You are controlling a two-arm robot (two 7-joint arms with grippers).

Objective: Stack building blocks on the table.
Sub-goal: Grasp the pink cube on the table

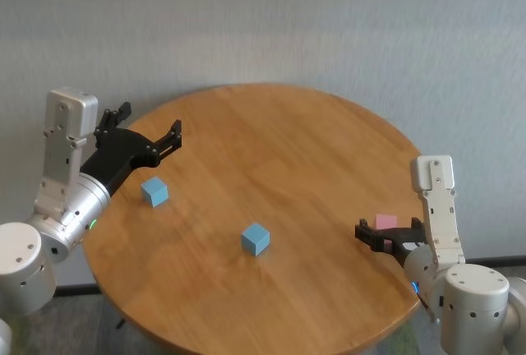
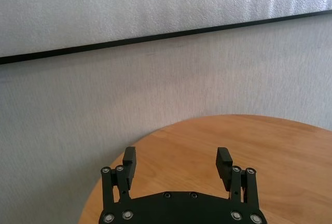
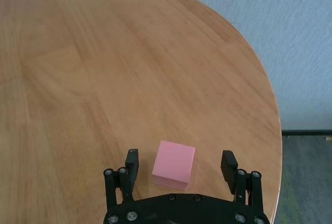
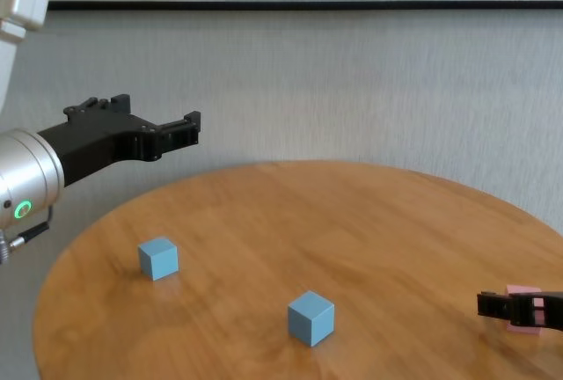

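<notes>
Both sets of jaws are standing fully spread and holding nothing. Your right gripper [image 3: 180, 166] is sitting low at the table's [image 1: 288, 141] right edge with the pink block [image 3: 174, 164] between its fingers, gaps showing on either side, so nothing is touching yet. Your left gripper [image 2: 176, 166] is hovering above the table's left rim, pointing at the wall, well clear of the near-left blue block [image 1: 154, 191]. The other blue block [image 1: 256, 239] is lying towards the middle, apart from both.

You are likely dealing with light, rigid cubes with matte faces that should grip without slipping; they could skid on the wood if nudged. Take the pink one across two opposite flat faces, square on, around mid-height.
</notes>
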